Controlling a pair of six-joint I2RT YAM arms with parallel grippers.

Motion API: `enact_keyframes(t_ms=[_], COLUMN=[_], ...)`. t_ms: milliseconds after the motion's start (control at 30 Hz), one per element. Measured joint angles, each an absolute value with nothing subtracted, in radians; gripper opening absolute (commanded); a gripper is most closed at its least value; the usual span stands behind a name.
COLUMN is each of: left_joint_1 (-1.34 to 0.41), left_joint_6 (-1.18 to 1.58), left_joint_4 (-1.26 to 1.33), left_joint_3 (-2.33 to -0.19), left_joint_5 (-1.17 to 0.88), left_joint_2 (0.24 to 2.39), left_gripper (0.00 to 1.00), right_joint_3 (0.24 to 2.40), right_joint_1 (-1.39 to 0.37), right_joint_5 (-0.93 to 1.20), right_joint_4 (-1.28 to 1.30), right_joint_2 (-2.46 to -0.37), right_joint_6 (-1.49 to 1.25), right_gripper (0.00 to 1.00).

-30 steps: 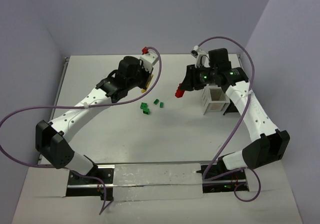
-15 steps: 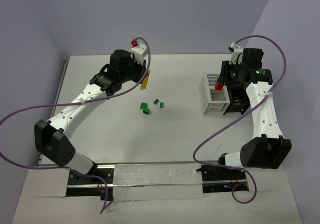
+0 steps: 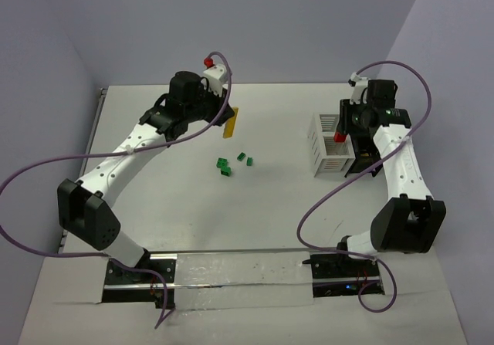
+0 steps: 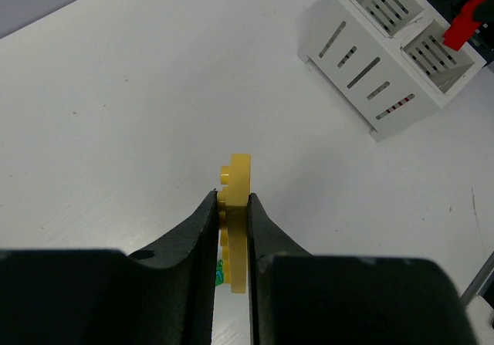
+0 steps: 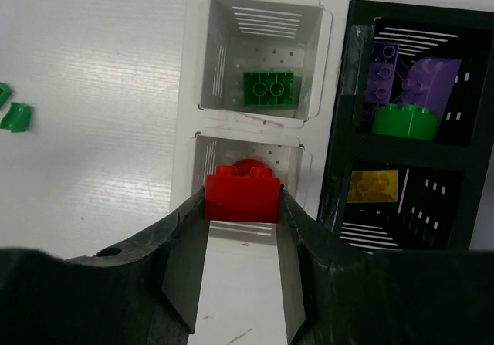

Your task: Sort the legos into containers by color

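Over on the left, the left arm (image 3: 131, 148) reaches out over the white table (image 3: 170, 221). At its end, the left gripper (image 4: 231, 203) has its two black fingers (image 4: 202, 221) squeezed tight on a flat yellow lego (image 4: 236, 177). The flat yellow lego stands on its thin edge between them and pokes out past the tips. It is up in the air, above the table.

A bit to the right, near the middle of the table, a few small green legos (image 3: 225, 167) lie close together on the white top.

Further right stands the white box (image 3: 323, 140) with slits in its sides. It has two open pockets. The far pocket holds a green lego (image 5: 267, 89) lying flat at the bottom. The right gripper (image 5: 241, 206) hangs over the near pocket. Its two fingers are clamped on a red lego (image 5: 241, 194), one on each side. The red lego is right at the open top of that pocket, and I cannot tell if it dips inside. A little red bump (image 5: 248, 164) peeks out behind it. I cannot tell what that is.

Just beside the white box, on its right, sits the black tray (image 5: 340, 129). It has two pockets too. One holds some purple legos (image 5: 401, 75) with a second green lego (image 5: 405, 121) resting against them. The other pocket holds a small yellow lego (image 5: 373, 185) lying flat.
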State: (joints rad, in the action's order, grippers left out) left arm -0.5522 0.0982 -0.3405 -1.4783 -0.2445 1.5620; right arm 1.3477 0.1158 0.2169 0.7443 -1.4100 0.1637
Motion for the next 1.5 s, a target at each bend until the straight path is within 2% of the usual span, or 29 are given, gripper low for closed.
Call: enact_keyframes(t_ms=[167, 233, 300, 333, 367, 467, 533, 667, 867, 1033, 1200, 1333, 1500], left_joint_1=[-0.549, -0.545, -0.54, -0.539, -0.536, -0.53, -0.524, -0.505, -0.479, -0.443, -0.381, -0.384, -0.413], left_joint_6=[0.106, 0.115, 0.122, 0.125, 0.127, 0.135, 0.141, 0.162, 0.283, 0.529, 0.86, 0.966, 0.933], left_joint_4=[-0.341, -0.34, -0.341, -0.341, -0.34, -0.34, -0.339, -0.335, -0.258, -0.068, 0.212, 0.379, 0.481], left_joint_3=[-1.488, -1.496, -1.501, -1.506, -1.511, -1.519, -1.52, -1.52, -1.515, -1.443, -1.311, -1.27, -1.252], left_joint_5=[-0.274, -0.287, -0.3, -0.306, -0.312, -0.328, -0.347, -0.411, -0.556, -0.683, -0.794, -0.891, -1.005], left_joint_2=[1.579, 1.586, 1.591, 1.594, 1.597, 1.604, 1.606, 1.606, 1.609, 1.609, 1.627, 1.657, 1.648], left_gripper=[0.0, 0.0, 0.0, 0.0, 0.0, 0.0, 0.0, 0.0, 0.0, 0.0, 0.0, 0.0, 0.0], right_joint_3=[1.319, 1.307, 1.291, 1.282, 1.272, 1.245, 1.236, 1.241, 1.309, 1.343, 1.343, 1.378, 1.53], right_joint_1=[0.116, 0.116, 0.116, 0.116, 0.116, 0.116, 0.116, 0.116, 0.108, 0.035, -0.138, -0.196, -0.205], right_joint_5=[0.218, 0.218, 0.22, 0.222, 0.223, 0.224, 0.228, 0.278, 0.478, 0.651, 0.751, 0.83, 0.904], right_joint_4=[0.726, 0.721, 0.716, 0.714, 0.711, 0.706, 0.708, 0.717, 0.755, 0.687, 0.59, 0.563, 0.571], right_joint_2=[-1.411, -1.413, -1.415, -1.415, -1.415, -1.415, -1.415, -1.411, -1.369, -1.295, -1.277, -1.345, -1.451], right_joint_6=[0.173, 0.175, 0.178, 0.178, 0.179, 0.181, 0.183, 0.18, 0.171, 0.109, 0.012, -0.05, -0.072], right_gripper=[0.05, 0.11, 0.36, 0.56, 0.62, 0.89, 0.99, 1.0, 1.0, 0.99, 0.95, 0.8, 0.63])
